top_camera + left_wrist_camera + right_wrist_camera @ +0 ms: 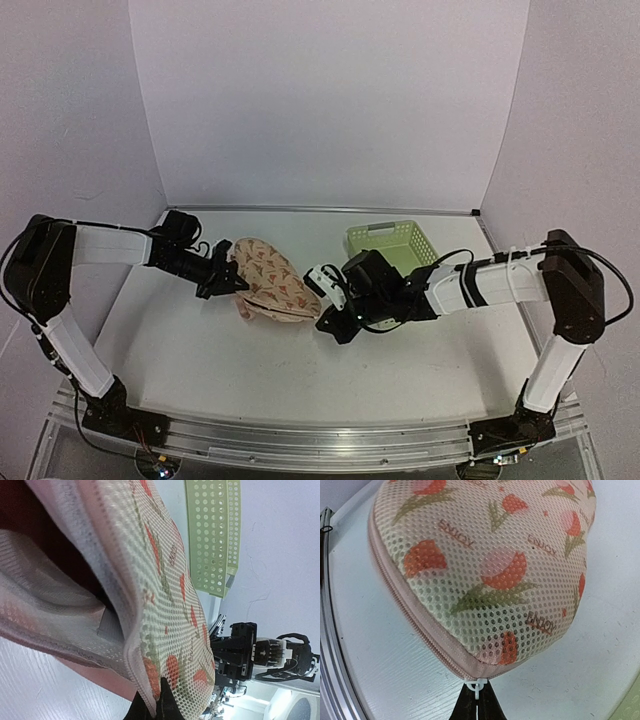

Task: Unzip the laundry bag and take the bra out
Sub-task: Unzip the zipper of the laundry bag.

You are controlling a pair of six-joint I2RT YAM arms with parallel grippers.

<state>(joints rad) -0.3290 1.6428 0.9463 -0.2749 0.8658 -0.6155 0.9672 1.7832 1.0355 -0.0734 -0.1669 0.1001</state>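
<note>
left gripper (222, 276) clamps the laundry bag (272, 280) by its open edge, anchoring it on the tabletop (250, 370) so right gripper (477, 702), pinching the white zipper pull (476, 686), can tug (maroon bra (25, 510) sits inside)

The laundry bag (272, 278) is soft, matt cloth mesh dotted all over with small round holes. It has a woven zip tape along its seam and a white plastic zip pull (477, 686). The basket (392, 243) near the worktop's far right corner is pale green perforated plastic with a slight sheen. The worktop (300, 370) is white, smooth and faintly grained. A brushed metal rail (300, 440) lines its near edge.
</note>
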